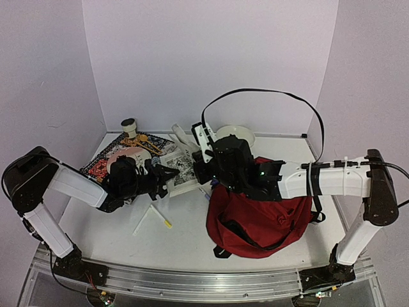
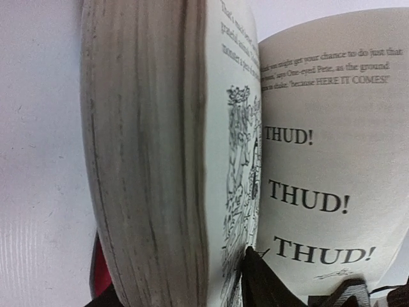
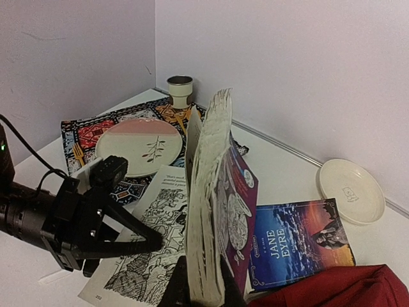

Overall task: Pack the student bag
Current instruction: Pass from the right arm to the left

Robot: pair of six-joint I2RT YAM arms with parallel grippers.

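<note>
While gripping book (image 3: 214, 192) upright in clenched right tool (image 3: 198, 291) — left tool (image 3: 137, 211) spread beside it — note student bag (image 1: 255, 217) just right of book, lower; right side nearer.

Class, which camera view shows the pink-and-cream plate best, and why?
The right wrist view: the plate lies whole on the patterned mat, its leaf sprig clear. The top view shows it small, partly hidden behind the left arm. The left wrist view shows only book pages, no plate.

Robotics test booth: plain lilac panels (image 1: 211, 57) enclose a white counter (image 1: 185, 236), the left arm (image 1: 70, 182) and right arm (image 1: 332, 179) bolted to a metal rail (image 1: 192, 281).
</note>
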